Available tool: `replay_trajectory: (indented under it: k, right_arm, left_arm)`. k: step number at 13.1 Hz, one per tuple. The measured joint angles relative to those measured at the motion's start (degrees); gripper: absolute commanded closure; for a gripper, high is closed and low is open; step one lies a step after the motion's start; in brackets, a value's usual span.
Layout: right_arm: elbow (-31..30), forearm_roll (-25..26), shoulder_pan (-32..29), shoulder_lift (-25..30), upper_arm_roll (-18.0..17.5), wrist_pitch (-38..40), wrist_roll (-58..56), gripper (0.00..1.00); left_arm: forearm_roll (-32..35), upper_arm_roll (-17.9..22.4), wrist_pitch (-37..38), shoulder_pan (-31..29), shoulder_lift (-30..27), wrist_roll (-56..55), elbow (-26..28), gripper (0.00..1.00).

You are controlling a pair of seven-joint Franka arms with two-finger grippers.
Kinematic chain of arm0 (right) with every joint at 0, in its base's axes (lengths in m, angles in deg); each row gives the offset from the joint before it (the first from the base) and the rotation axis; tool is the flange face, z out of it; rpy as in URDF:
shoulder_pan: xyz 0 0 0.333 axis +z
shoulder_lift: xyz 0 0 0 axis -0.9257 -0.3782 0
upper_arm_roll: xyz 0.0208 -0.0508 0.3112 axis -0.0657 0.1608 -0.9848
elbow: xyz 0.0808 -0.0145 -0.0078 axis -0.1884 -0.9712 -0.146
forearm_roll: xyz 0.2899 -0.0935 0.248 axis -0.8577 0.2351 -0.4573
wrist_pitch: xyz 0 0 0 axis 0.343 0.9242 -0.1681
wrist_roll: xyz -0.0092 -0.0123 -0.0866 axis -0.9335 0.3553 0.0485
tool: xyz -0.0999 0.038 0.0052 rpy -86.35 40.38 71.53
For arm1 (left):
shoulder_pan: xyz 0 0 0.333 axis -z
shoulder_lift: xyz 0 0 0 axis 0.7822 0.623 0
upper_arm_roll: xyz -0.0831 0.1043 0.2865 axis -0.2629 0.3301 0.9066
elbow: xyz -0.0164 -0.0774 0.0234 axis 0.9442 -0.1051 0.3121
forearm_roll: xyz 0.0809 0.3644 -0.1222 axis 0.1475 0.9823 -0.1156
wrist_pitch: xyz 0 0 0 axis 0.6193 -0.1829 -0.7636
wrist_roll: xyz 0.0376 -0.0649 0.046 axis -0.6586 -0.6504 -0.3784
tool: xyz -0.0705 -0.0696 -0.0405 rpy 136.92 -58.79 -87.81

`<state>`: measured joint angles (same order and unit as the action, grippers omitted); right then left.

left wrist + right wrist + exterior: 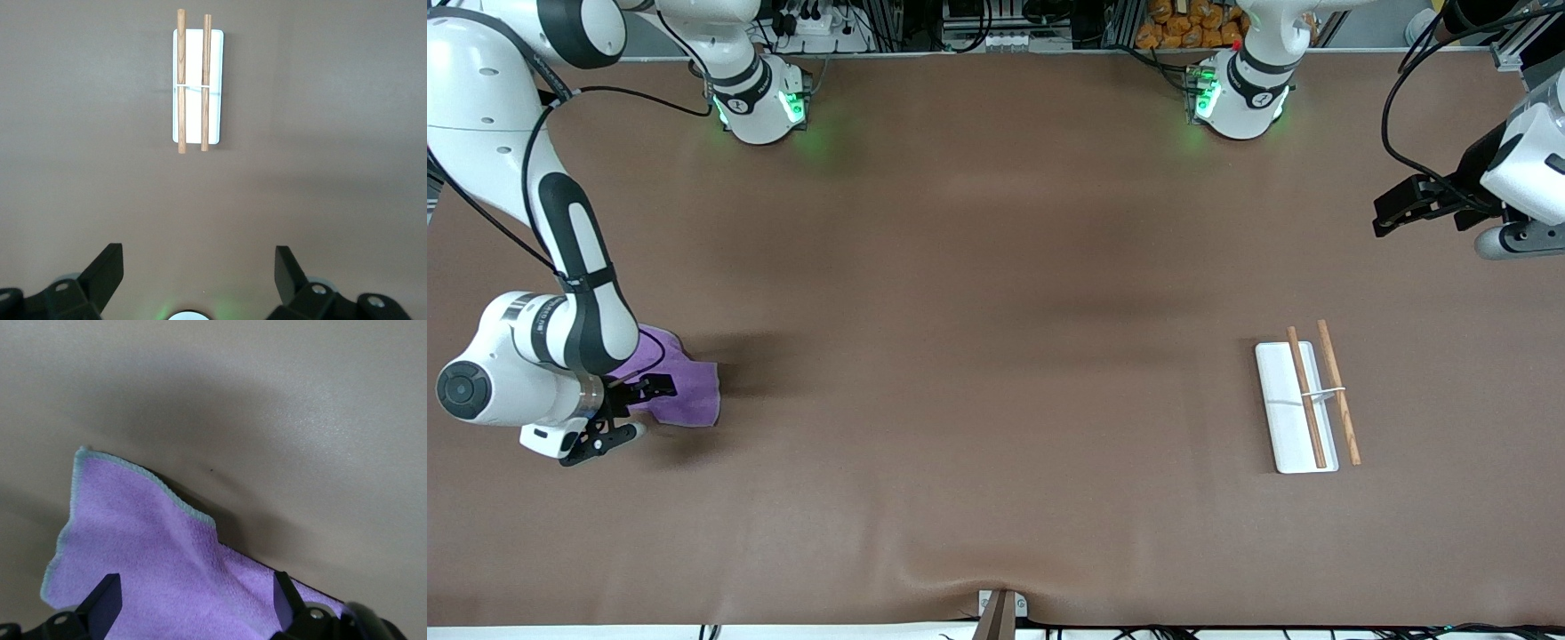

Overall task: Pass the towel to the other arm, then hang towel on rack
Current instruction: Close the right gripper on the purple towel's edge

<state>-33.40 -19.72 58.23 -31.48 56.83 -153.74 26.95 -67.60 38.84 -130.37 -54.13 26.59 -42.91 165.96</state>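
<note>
So the towel (pixel 685 387) is a purple cloth lying a bit rumpled on the brown surface (pixel 978 356) down at the right arm's end, roughly 9 o'clock in the front view. In the right wrist view you can see its thin grey edge curling along one side, and the towel (pixel 153 567) looks flat-ish with one corner sticking out. The right gripper (pixel 630 409) is right over the edge of the towel, fingers spread apart with nothing between them, both black fingers (pixel 103 597) showing wide on either side of the cloth. Can't tell whether they're actually touching the fabric. Way over toward the left arm's end, about 3 o'clock in the front view, sits the rack (pixel 1303 400): a white flat base with two thin wooden rods and a little white crossbar joining them. Towel and rack are well apart. The left gripper (pixel 1392 209) waits up in the air over the bare surface at its own end, about 2 o'clock, its fingers apart too and holding nothing; its wrist view looks down at the rack (pixel 198 83).
</note>
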Motion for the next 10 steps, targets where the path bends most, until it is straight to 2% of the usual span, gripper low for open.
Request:
replay_trajectory:
  k: [8,9,10]
  right_arm:
    - [-1.46,-3.34,-0.01,-0.04,0.00,-0.94,0.00,0.02]
    - [-1.60,-3.52,-0.01,-0.04,0.00,-0.95,-0.01,0.25]
    - [-1.68,-3.66,-0.01,-0.04,0.00,-0.96,-0.01,0.44]
  left_arm:
    - [0.00,0.00,0.00,0.00,0.00,0.00,0.00,0.00]
    - [0.00,0.00,0.00,0.00,0.00,0.00,0.00,0.00]
    - [0.00,0.00,0.00,0.00,0.00,0.00,0.00,0.00]
